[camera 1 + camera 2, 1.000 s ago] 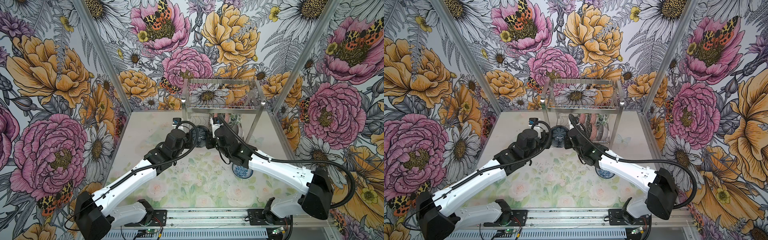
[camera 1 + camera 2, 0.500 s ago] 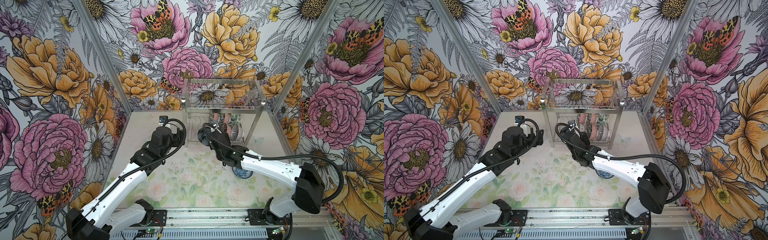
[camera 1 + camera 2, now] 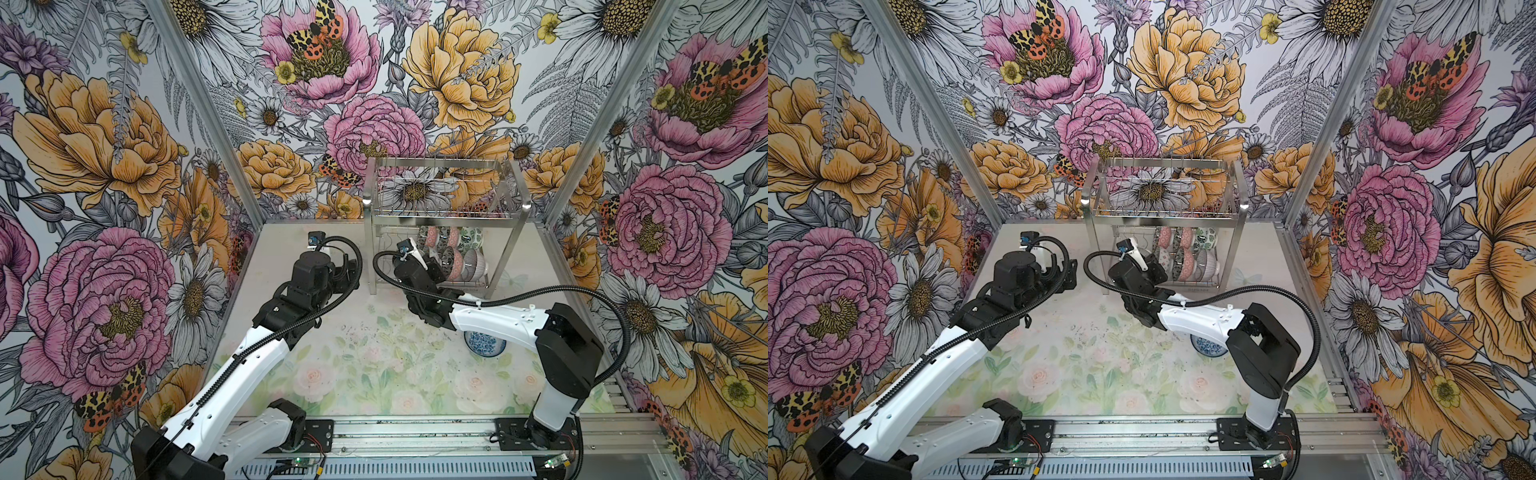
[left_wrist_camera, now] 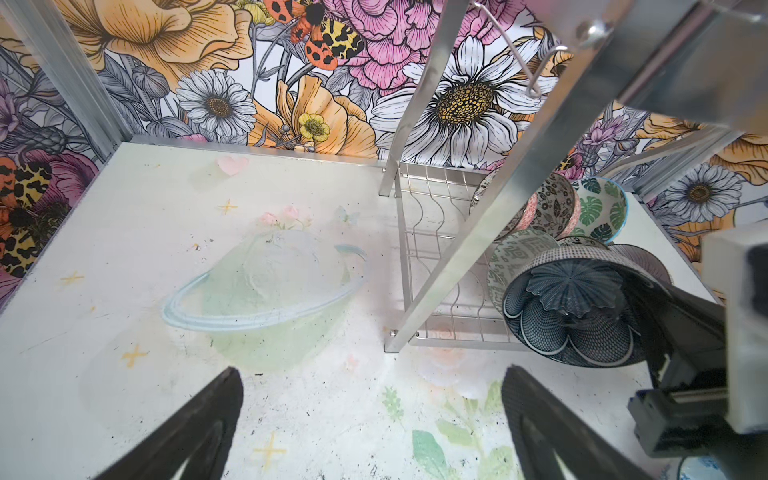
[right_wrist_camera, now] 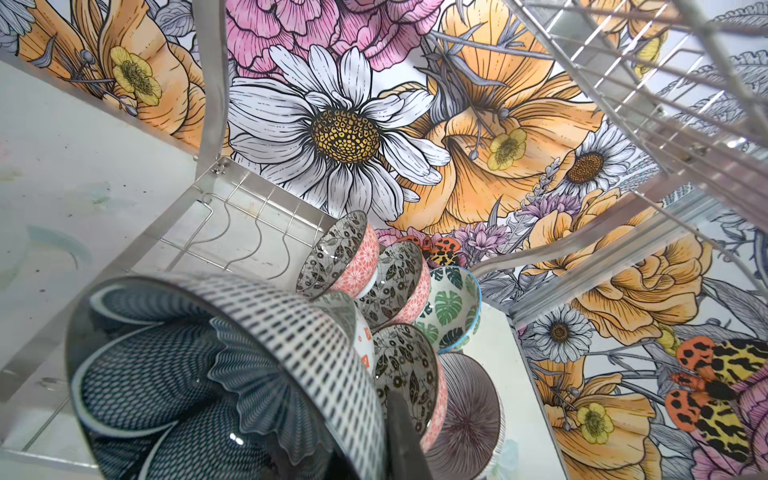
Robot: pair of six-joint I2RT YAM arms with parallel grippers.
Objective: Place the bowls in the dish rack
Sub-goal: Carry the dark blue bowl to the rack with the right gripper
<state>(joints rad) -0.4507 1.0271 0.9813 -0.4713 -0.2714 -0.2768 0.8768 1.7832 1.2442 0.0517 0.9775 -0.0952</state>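
Observation:
My right gripper (image 5: 353, 449) is shut on the rim of a dark blue geometric bowl (image 5: 187, 374), one finger (image 5: 403, 436) outside its dotted wall. It holds that bowl (image 4: 573, 307) on edge over the front of the lower shelf of the dish rack (image 3: 371, 249), next to the bowls (image 3: 457, 257) standing there; I cannot tell whether it touches the wires. Among these bowls (image 3: 1187, 257) are a black-white floral one (image 5: 399, 282), a green-leaf one (image 5: 451, 307) and a striped one (image 5: 469, 407). A blue floral bowl (image 3: 484, 344) sits on the table under the right arm. My left gripper (image 4: 372, 374) hangs open and empty, left of the rack (image 3: 1167, 208).
The rack's front leg (image 4: 457, 257) stands between the left gripper and the shelf. Its upper tier (image 3: 444, 178) holds nothing. A faint pale-green bowl shape (image 4: 266, 299) is only a print on the table mat. Flowered walls close the back and both sides.
The left gripper opened, let go of the dark bowl and drew back to the left. The right gripper moved that bowl a short way from just in front of the rack to the rack's lower shelf.

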